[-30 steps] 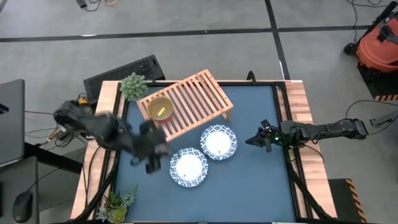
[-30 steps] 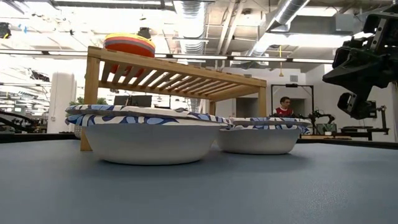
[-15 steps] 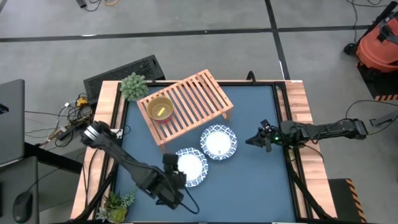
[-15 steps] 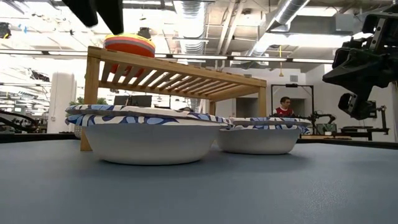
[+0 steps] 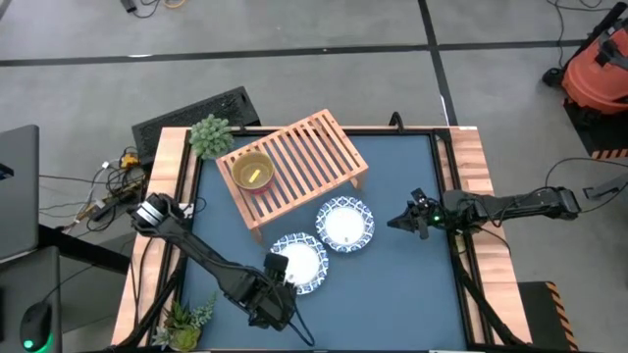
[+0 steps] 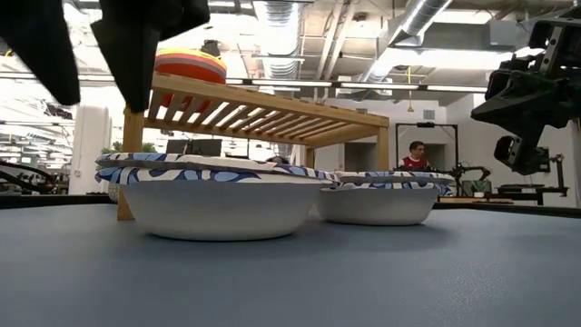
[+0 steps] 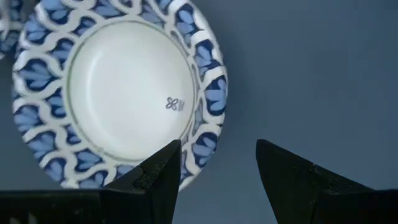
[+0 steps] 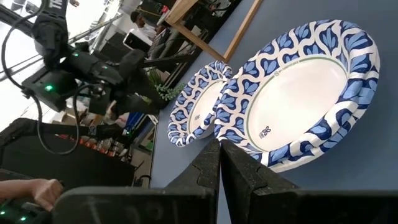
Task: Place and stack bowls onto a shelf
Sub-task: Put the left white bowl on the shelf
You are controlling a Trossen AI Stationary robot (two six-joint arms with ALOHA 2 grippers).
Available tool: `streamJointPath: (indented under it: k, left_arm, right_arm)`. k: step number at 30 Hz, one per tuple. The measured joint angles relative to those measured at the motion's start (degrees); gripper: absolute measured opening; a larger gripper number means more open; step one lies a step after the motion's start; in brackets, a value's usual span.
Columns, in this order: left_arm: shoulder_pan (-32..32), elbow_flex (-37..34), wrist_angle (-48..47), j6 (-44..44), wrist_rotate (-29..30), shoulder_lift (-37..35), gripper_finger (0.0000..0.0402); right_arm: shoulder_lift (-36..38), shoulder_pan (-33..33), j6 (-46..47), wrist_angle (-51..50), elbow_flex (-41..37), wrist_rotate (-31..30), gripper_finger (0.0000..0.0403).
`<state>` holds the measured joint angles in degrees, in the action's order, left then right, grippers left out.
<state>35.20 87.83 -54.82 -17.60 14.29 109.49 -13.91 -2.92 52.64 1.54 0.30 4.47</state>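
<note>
Bowls: two patterned white bowls (image 5: 297, 263) (image 5: 344, 224) on the worktop (image 5: 412, 284) beside the shelf (image 5: 294, 167); stacked small bowls (image 5: 252, 174) on it.
Left end effector (image 5: 282, 277): fingers spread, over nearer bowl's rim.
Right end effector (image 5: 392, 223): clenched, empty.

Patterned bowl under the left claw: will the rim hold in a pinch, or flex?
The patterned bowl looks like thin paper, so its rim would probably flex and it likely lifts easily. Its wide, shallow base makes tipping unlikely. The open left claw straddles the rim.

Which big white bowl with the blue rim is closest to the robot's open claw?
The white blue-rimmed bowl nearer the table's front; the open left gripper hovers at its rim.
</note>
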Motion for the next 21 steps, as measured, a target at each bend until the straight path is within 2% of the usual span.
streamJointPath:
  k: [11,18,21]
  left_arm:
    - [-1.5,-4.5,3.4,2.4,-0.1,0.0,0.0191]
    - [-2.3,-4.7,4.5,6.3,-0.2,0.0,0.0169]
    - [-2.6,-6.3,6.5,6.4,-2.1,0.0,0.0161]
  right_arm:
    - [0.0,0.0,-0.1,0.0,0.0,0.0,0.0042]
    - [0.0,0.0,-0.1,0.0,0.0,0.0,0.0042]
    - [0.0,0.0,-0.1,0.0,0.0,0.0,0.0042]
